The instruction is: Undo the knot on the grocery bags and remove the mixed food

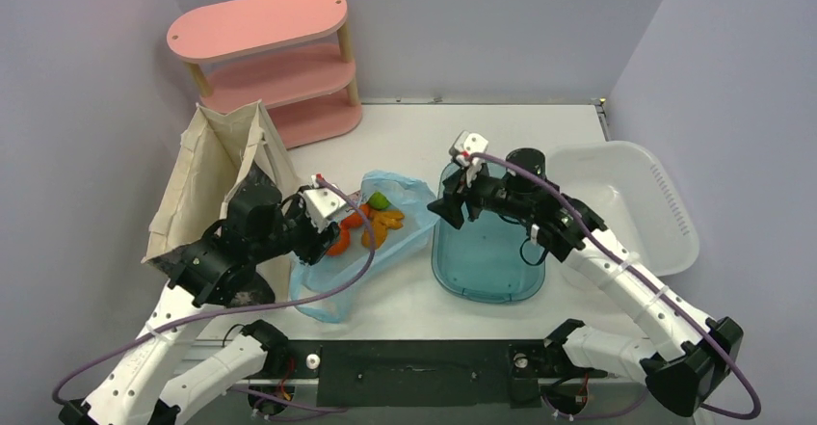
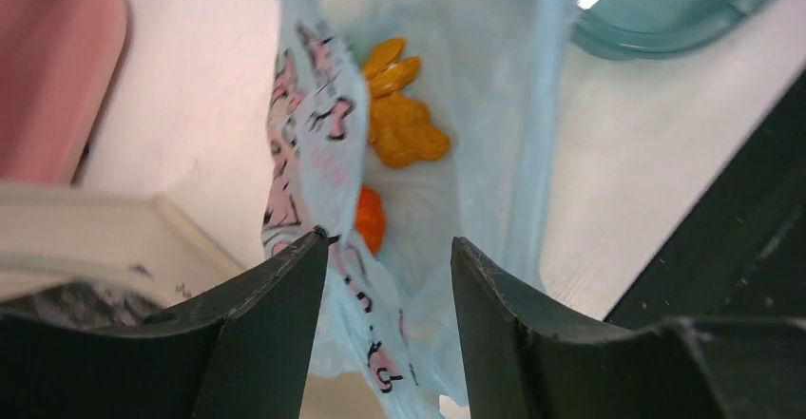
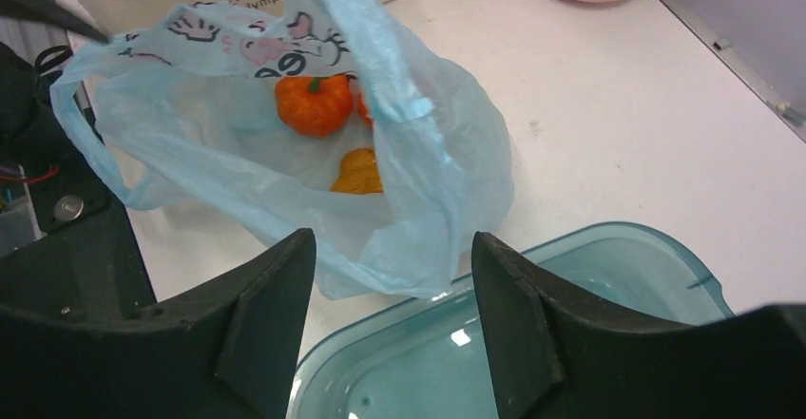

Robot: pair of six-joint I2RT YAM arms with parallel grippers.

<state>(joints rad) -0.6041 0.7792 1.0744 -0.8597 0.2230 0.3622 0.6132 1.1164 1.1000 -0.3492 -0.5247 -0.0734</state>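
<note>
Where the bag lies: the thin, light blue plastic carrier bag with dark doodles (image 3: 190,143) rests on the white table (image 1: 414,136) just left of the translucent teal plastic tub (image 1: 491,261), and seems to touch its left rim. Its mouth is slack and gaping, with no knot to be seen.
Long axis: slanting, from the tub's far left corner down towards the near left.
Food: a small round orange fruit (image 3: 314,104), lumpy orange-yellow pieces (image 3: 359,172) and a green item (image 1: 381,199) lie inside the bag, on its side away from the tub.
Left arm: the left gripper (image 2: 390,248) is spread over that same side. The printed bag wall brushes one finger and nothing is pinched.
Right arm: the right gripper (image 3: 392,243) is spread and empty, over the tub's left rim, facing the mouth.
Nearer arm: the left, I judge, so the reach goes down through the mouth from there.
</note>
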